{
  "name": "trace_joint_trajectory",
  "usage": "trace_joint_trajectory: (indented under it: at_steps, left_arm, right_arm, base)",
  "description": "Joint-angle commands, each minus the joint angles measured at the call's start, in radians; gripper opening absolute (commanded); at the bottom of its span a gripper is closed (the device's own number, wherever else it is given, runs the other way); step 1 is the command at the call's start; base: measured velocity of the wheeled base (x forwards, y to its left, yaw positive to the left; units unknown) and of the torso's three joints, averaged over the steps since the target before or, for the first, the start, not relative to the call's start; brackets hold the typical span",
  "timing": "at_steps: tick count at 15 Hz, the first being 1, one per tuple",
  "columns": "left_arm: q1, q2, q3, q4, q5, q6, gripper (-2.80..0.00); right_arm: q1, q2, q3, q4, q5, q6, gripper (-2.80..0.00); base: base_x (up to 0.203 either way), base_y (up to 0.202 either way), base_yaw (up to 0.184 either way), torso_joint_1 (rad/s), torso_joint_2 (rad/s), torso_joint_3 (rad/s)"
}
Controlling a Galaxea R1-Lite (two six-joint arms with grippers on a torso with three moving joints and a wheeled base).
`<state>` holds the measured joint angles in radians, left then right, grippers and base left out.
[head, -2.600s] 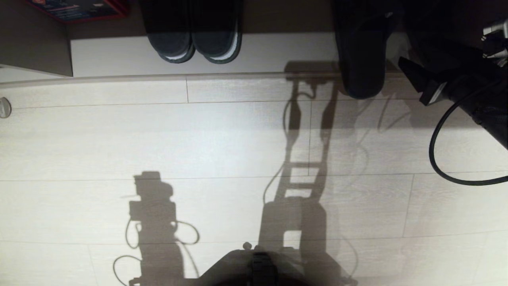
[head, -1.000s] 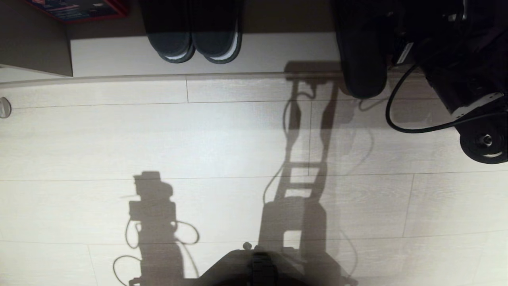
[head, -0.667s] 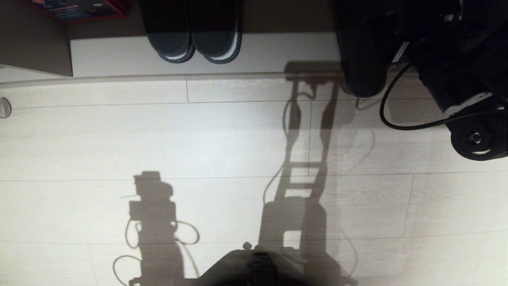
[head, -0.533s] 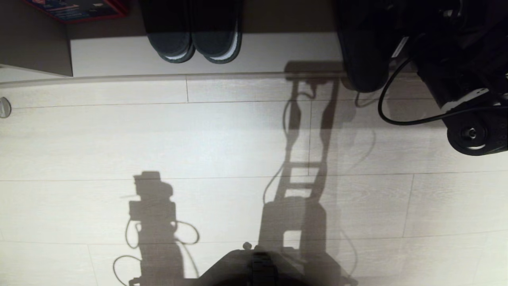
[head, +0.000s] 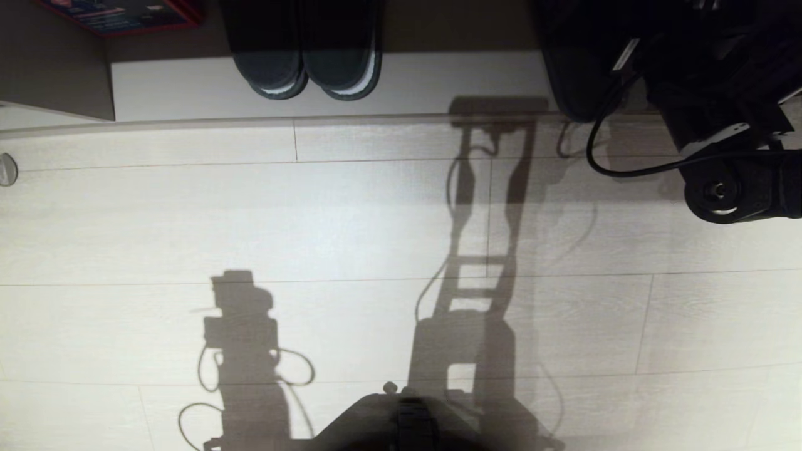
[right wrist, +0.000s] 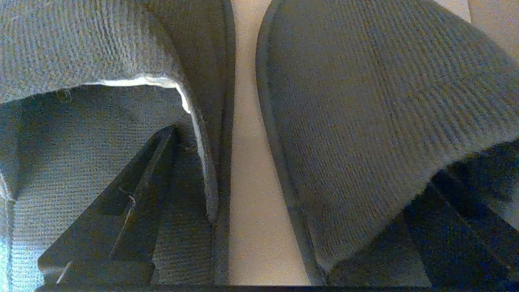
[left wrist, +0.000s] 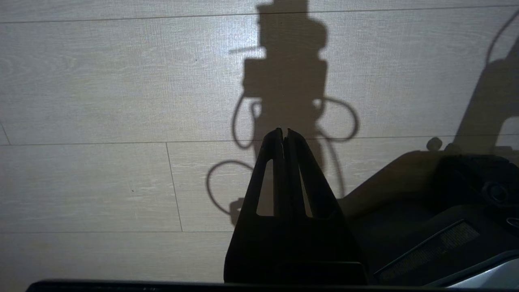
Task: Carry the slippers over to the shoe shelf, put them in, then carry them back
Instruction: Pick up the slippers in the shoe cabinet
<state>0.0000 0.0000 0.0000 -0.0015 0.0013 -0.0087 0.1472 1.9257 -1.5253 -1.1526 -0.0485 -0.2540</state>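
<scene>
The right gripper (right wrist: 292, 170) was reaching into the shoe shelf (head: 438, 81) with its fingers (right wrist: 129, 198) spread wide, one tucked under the toe band of each of the slippers (right wrist: 365, 101). The two slippers lay side by side around the fingers, with a strip of bare shelf floor showing between them. Whether the fingers pressed outward on the bands or merely sat loose inside them could not be told. In the head view only a dark heel end showed, just behind the fingers at the shelf's front edge. The black pair (head: 307, 62) stood well off to the fingers' left.

The left gripper (left wrist: 284, 134) hung parked over the floor (left wrist: 101, 101), its fingers pressed together on nothing.

The main risk was in backing out: spread this wide, the fingers would probably catch the bands and drag the slippers back off the shelf, or skew one of them. The arm's cable (head: 601, 163), looping close behind the fingers by the heel, might also snag it.
</scene>
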Motion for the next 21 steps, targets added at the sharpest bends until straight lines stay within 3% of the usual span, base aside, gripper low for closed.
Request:
trace_joint_trajectory:
  at_steps: [1,10,17,21]
  left_arm:
    - [0.0,0.0,0.001,0.0,0.0,-0.001,-2.8]
    - [0.0,0.0,0.0,0.0,0.0,-0.001,-2.8]
    - [0.0,0.0,0.0,0.0,0.0,-0.001,-2.8]
    - [0.0,0.0,0.0,0.0,0.0,-0.001,-2.8]
  right_arm:
    - [0.0,0.038,-0.032,-0.005,0.005,0.001,0.0]
    - [0.002,0.056,-0.05,-0.051,0.011,0.018,0.0]
    - [0.005,-0.091,0.211,-0.02,0.041,0.015,0.0]
    - [0.005,-0.109,0.213,-0.013,0.041,0.015,0.0]
  base:
    - [0.0,0.0,0.0,0.0,0.0,0.0]
    - [0.0,0.0,0.0,0.0,0.0,0.0]
    - [0.0,0.0,0.0,0.0,0.0,0.0]
    - [0.0,0.0,0.0,0.0,0.0,0.0]
